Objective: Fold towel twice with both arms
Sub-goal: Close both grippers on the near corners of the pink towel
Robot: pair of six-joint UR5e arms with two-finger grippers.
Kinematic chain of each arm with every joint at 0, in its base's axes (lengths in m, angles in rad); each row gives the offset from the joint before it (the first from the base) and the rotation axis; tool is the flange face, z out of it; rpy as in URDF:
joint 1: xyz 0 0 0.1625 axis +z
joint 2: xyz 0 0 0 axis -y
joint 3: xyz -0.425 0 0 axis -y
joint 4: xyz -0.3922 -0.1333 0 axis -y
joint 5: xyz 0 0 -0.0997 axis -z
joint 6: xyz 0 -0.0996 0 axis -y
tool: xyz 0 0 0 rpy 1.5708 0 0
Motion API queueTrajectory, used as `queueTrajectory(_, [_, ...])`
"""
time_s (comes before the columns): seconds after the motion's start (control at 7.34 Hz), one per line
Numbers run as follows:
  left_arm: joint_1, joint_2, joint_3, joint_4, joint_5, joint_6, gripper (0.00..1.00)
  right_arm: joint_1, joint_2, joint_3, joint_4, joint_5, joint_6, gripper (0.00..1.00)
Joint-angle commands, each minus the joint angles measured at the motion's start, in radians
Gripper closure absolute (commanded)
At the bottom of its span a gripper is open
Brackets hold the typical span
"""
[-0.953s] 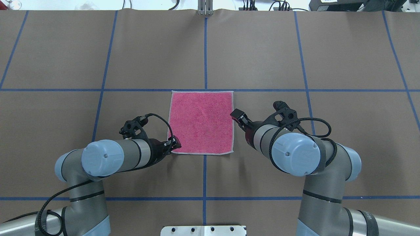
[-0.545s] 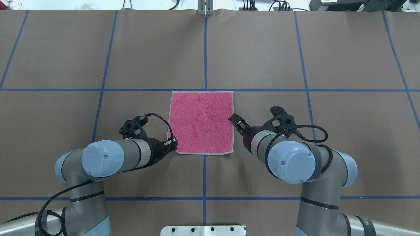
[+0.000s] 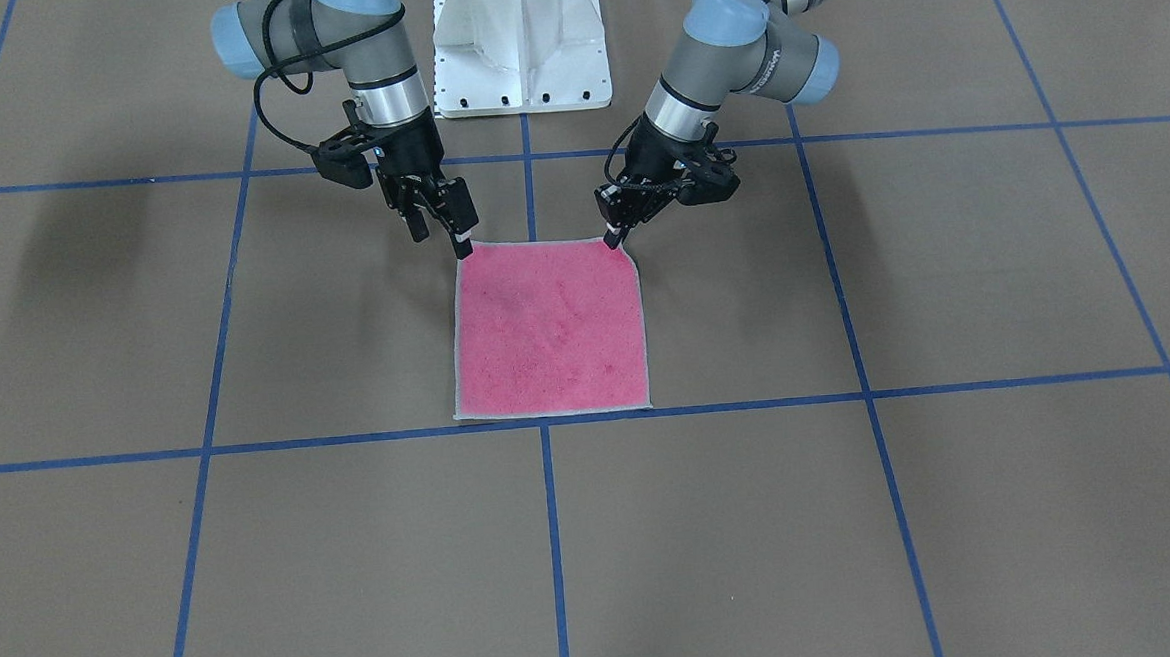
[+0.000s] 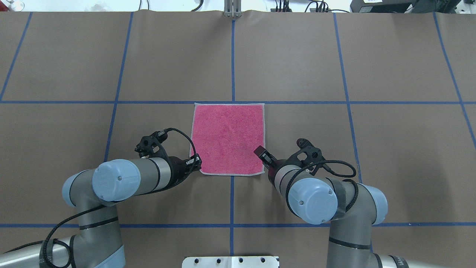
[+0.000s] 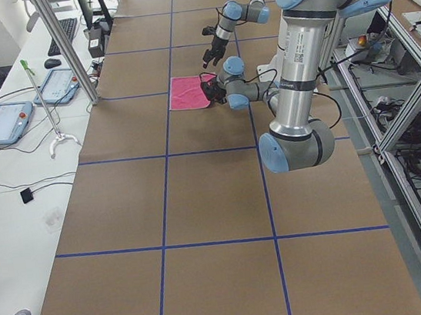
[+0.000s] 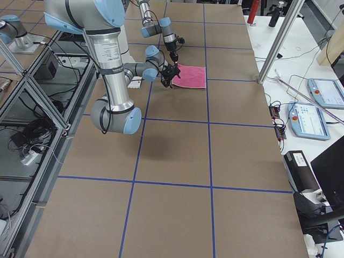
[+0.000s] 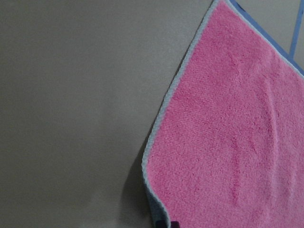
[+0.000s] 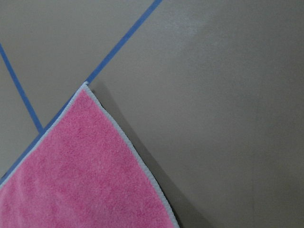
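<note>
While towel [image 4: 227, 137] lies square to grid [image 4: 232, 56] | left gripper [image 4: 196, 163] clamps its corner | right gripper [image 4: 259, 151] parted

- Shows the towel [image 6: 192, 76] pink face up on the brown, blue-taped worktop [image 6: 177, 156].
- Sets the right gripper [image 6: 167, 77] at its nearer robot-side corner, the left gripper [image 6: 176, 60] at the farther.

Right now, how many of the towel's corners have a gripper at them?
2. On the towel, the left gripper is at the robot-side corner on its own side, the right gripper at the other robot-side corner. Both far corners are bare.
</note>
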Motion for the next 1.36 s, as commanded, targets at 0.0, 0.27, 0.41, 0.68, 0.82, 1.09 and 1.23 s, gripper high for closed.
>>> queueTrajectory(0.0, [0.000,-0.002,-0.002,0.000,0.000,0.000,1.00,-0.028,0.011,-0.030,-0.003,-0.010,0.014,0.20])
queueTrajectory(0.27, [0.000,0.000,-0.002,-0.002,0.002,-0.001,1.00,-0.036,0.015,-0.035,-0.002,-0.012,0.015,0.30])
queueTrajectory(0.41, [0.000,0.000,-0.002,-0.002,0.002,-0.001,1.00,-0.039,0.017,-0.033,-0.002,-0.015,0.053,0.41])
queueTrajectory(0.68, [0.000,0.000,-0.002,-0.002,0.005,-0.001,1.00,-0.042,0.026,-0.031,-0.002,-0.018,0.068,0.77])
queueTrajectory(0.82, [0.000,0.000,-0.002,0.000,0.009,-0.001,1.00,-0.042,0.026,-0.030,-0.002,-0.020,0.068,0.79])
queueTrajectory(1.09, [0.000,0.000,-0.004,-0.002,0.009,-0.001,1.00,-0.042,0.025,-0.025,0.000,-0.020,0.068,0.91])
queueTrajectory(1.23, [0.000,0.000,-0.004,-0.002,0.009,-0.001,1.00,-0.042,0.026,-0.021,0.000,-0.023,0.068,1.00])
